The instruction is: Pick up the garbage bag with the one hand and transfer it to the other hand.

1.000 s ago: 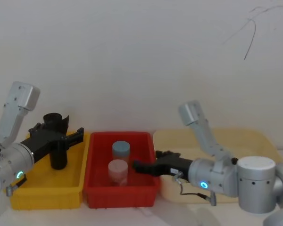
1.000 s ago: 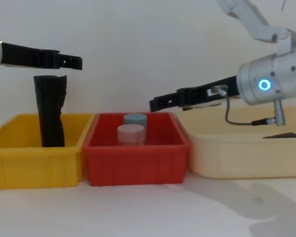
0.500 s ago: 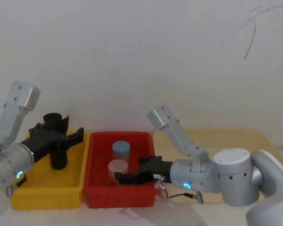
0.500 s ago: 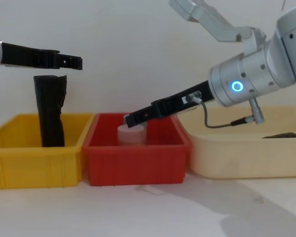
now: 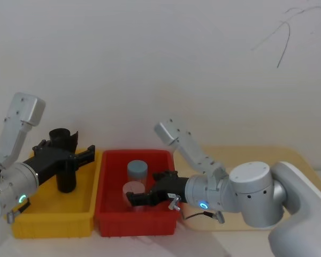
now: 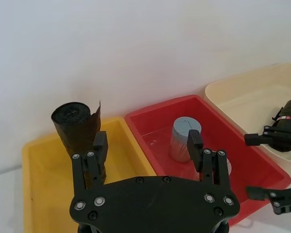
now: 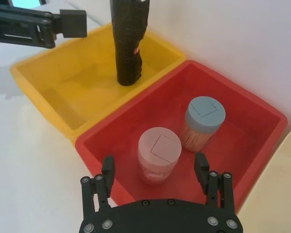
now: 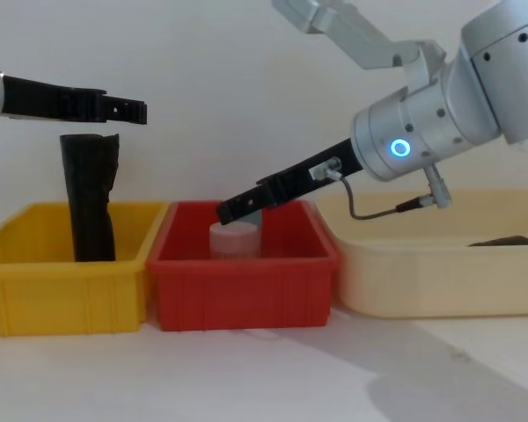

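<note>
I see the right claw (image 5: 143, 190) spread open, low over the red bin (image 5: 109, 176), pink-lidded jar (image 7: 158, 153) between its fingers. The left claw (image 6: 148, 141) hangs open above the yellow bin (image 5: 48, 214), by the ragged black roll (image 5: 66, 160). The garbage bag (image 8: 502, 239) is that black roll, upright in the yellow bin.

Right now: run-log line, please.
left gripper: open, near upright black roll in yellow bin | right gripper: open, above pink-lidded jar in red bin
</note>
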